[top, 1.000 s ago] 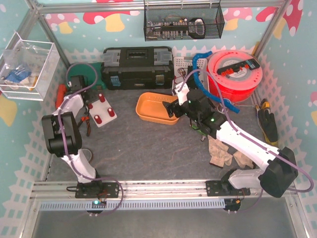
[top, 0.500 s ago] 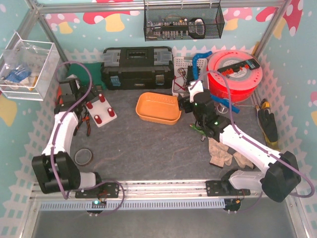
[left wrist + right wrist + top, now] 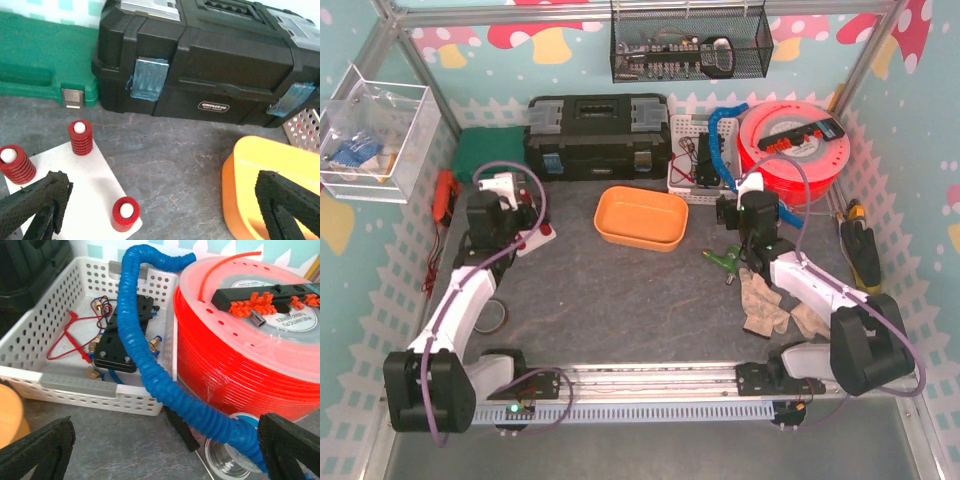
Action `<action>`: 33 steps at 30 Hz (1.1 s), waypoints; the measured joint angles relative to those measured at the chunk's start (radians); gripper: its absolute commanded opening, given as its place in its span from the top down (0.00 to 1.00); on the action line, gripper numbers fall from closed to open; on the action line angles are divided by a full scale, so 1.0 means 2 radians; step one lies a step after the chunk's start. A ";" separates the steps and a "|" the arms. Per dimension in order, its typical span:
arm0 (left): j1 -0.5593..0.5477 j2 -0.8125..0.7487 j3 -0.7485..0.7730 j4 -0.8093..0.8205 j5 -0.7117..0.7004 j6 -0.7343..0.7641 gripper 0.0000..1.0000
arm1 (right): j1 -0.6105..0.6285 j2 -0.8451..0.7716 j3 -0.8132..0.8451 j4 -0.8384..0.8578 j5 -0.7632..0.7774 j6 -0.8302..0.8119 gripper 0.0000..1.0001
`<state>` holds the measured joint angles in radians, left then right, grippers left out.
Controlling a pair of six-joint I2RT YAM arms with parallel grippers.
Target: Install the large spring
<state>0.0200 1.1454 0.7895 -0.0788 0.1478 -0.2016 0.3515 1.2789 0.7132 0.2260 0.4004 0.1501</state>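
The left gripper point(image 3: 162, 200) is held spread and empty over the white plate point(image 3: 75, 192) near the left edge of the tabletop point(image 3: 620, 300), where four red springs point(image 3: 80, 137) are seated; no loose large spring can be made out; the right gripper point(image 3: 165, 440) is likewise spread; a square, vertical seating is advised.

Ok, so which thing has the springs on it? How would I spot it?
Find the big black toolbox at the back of the table. In front of its left end, left of the orange tray, lies a flat white board. Only it has four short red springs standing on it, each with a white tip.
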 measured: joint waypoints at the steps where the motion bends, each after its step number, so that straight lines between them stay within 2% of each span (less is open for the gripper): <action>1: -0.008 -0.012 -0.022 0.022 -0.001 0.011 0.01 | -0.008 0.004 -0.006 0.015 -0.007 -0.002 0.01; 8: -0.010 -0.022 -0.136 0.165 -0.036 0.062 0.01 | -0.070 0.031 -0.066 0.124 -0.057 -0.017 0.01; 14: 0.008 0.010 -0.194 0.289 -0.050 0.062 0.01 | -0.102 0.043 -0.109 0.190 -0.098 -0.038 0.01; 23: 0.012 0.144 -0.205 0.430 0.002 0.055 0.01 | -0.149 0.049 -0.191 0.298 -0.165 -0.058 0.01; 33: 0.002 0.171 -0.216 0.525 -0.003 0.053 0.01 | -0.171 0.101 -0.210 0.413 -0.184 -0.077 0.01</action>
<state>0.0231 1.4876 0.3569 0.9718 0.1417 -0.0959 0.0097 1.4815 0.2935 1.0519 0.0326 -0.0036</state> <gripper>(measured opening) 0.993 0.986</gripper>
